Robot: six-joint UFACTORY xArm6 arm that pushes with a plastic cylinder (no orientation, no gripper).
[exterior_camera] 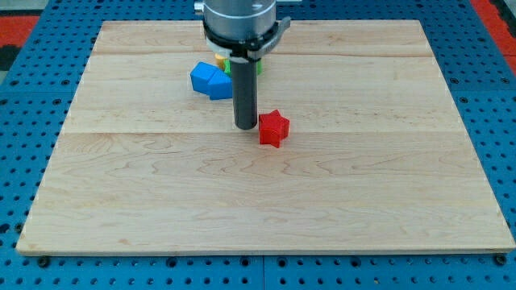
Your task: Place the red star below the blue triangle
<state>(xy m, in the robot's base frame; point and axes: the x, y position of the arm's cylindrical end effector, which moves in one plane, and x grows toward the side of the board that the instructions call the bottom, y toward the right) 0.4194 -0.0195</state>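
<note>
My tip (245,126) just left of red star (273,128) — blue block (211,80) above-left.

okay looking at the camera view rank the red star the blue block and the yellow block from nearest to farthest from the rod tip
1. Red star: just to the view's right of my tip.
2. Blue block: up and left.
3. Yellow block: farther up, mostly hidden behind my arm.

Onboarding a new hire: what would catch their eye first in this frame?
The dark rod drops from the view's top centre, and my tip sits just left of the small red star block, close to it or touching. Up-left of the rod lies a blue angular block, with yellow and green slivers behind it, all on the pale wooden board.
</note>
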